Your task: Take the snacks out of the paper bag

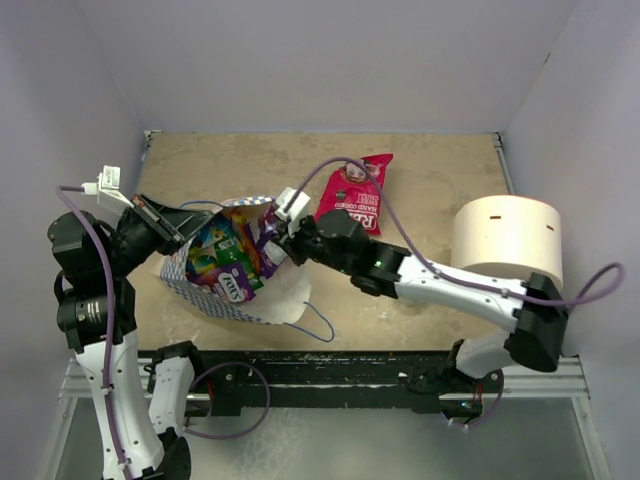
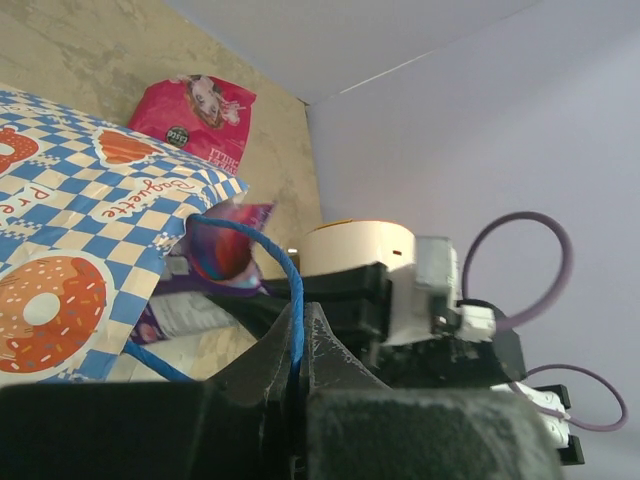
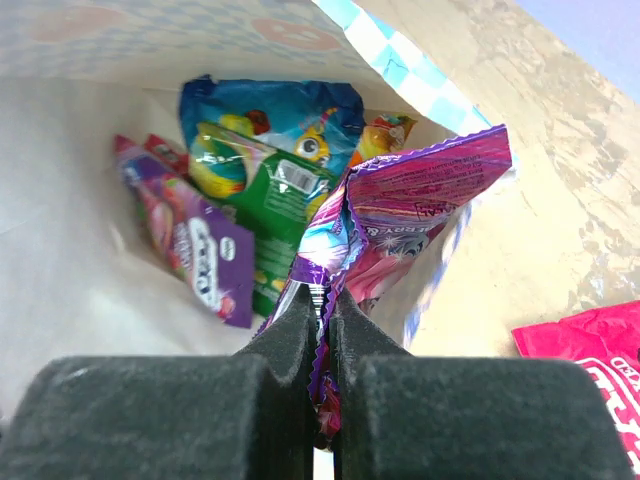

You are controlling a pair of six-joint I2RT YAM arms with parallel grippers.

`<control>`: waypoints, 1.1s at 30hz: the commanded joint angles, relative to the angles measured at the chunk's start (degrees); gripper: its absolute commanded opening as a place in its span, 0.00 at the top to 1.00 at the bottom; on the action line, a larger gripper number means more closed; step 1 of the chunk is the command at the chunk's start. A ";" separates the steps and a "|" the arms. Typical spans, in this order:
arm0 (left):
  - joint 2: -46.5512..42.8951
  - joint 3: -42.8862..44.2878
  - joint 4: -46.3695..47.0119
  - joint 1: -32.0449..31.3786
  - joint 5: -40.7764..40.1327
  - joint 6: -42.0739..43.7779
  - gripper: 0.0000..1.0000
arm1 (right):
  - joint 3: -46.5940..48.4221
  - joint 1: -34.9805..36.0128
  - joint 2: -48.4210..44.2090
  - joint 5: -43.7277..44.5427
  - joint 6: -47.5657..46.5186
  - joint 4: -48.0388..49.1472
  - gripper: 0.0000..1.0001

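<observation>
Your right hand is clamped on the purple packet at the mouth of the paper bag, and your left hand pinches its blue cord handle.

Left arm stands up from its base at the near-left corner, elbow folded high, forearm angled right toward the middle of the desk. The left gripper is pinched tight: both dark fingers are pressed together on the blue cord handle. Over to the right arm: it's stretched long and low from the near-right base, reaching left. The right gripper is clamped too, with no gap between the pads, nipping the crimped edge of a purple packet. The 2 grippers face each other, near but apart.
</observation>
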 commanded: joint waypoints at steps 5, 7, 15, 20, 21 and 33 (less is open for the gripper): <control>-0.26 -1.03 5.09 0.15 0.23 0.36 1.00 | -7.59 -0.07 -20.29 -3.33 -0.39 -0.91 1.00; -0.30 -0.97 5.02 0.12 0.08 0.65 1.00 | -9.23 -0.08 -24.76 1.49 -3.06 -0.68 1.00; -0.92 -1.81 4.65 0.10 -1.21 0.60 1.00 | -8.79 -6.92 -33.30 17.39 -7.70 0.86 1.00; -1.19 -1.69 4.47 0.14 -1.59 0.27 1.00 | -5.54 -18.16 -25.64 16.82 -5.59 1.52 1.00; -1.17 -1.73 4.35 0.10 -1.55 0.20 1.00 | -4.88 -20.83 -23.39 14.77 -4.42 2.14 1.00; 0.01 -1.28 2.21 0.10 -0.71 0.23 1.00 | 0.55 -42.27 4.32 -13.36 20.80 19.21 1.00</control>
